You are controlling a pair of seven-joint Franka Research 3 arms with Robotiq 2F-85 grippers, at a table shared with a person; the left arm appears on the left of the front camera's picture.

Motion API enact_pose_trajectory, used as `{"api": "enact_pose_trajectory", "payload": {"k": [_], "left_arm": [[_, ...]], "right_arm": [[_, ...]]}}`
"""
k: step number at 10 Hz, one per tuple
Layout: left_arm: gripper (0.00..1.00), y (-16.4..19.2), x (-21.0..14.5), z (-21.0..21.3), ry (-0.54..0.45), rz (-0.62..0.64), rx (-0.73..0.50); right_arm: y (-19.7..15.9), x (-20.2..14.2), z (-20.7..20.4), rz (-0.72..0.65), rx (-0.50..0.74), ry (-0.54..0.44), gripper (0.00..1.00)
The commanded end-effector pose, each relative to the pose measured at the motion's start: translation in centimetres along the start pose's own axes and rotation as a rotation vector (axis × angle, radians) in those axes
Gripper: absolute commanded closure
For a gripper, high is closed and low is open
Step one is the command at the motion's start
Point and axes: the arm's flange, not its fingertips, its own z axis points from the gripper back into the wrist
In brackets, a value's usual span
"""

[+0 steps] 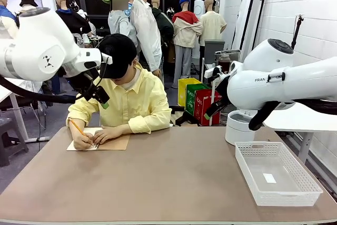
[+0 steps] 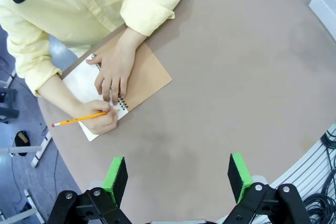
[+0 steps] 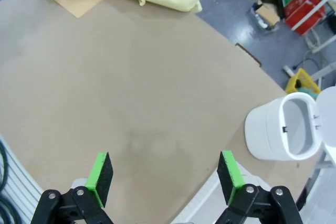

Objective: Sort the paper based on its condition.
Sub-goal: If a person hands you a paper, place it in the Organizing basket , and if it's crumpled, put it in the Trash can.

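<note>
A brown table (image 1: 174, 183) spread between two white robot arms, the left arm (image 1: 42, 46) raised at the far left and the right arm (image 1: 279, 82) at the far right. The left gripper (image 2: 177, 174) and the right gripper (image 3: 165, 174) each hung over bare tabletop, jaws spread wide with nothing between the green pads. At the far side a person in a yellow shirt (image 1: 131, 104) bent over the table. A white plastic basket (image 1: 289, 198) sat near right, a white bin (image 1: 238, 127) beyond it. A tan-covered spiral notebook (image 2: 149, 80) lay far left with the paper (image 2: 79, 82), a white sheet, beside its binding; loose or bound could not be told. One hand (image 2: 100, 121) gripped a yellow pencil (image 2: 79, 119) over the sheet.
</note>
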Motion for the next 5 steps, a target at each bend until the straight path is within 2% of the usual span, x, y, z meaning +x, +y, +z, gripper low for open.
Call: {"api": "enact_pose_trajectory", "payload": {"k": [1, 4, 5], "left_arm": [[0.0, 0.2, 0.4, 0.9, 0.017, -0.025, 0.03], [0.0, 0.5, 0.0, 0.2, 0.014, 0.002, -0.023], [0.0, -0.1, 0.5, 0.8, 0.003, -0.005, 0.009]], "right_arm": [[-0.5, 0.1, 0.9, 0.03, 0.035, -0.021, 0.0], [-0.9, -0.1, 2.1, 0.07, 0.1, -0.106, 0.0], [-1.2, -0.2, 2.2, 0.093, 0.135, -0.14, 0.0]]}}
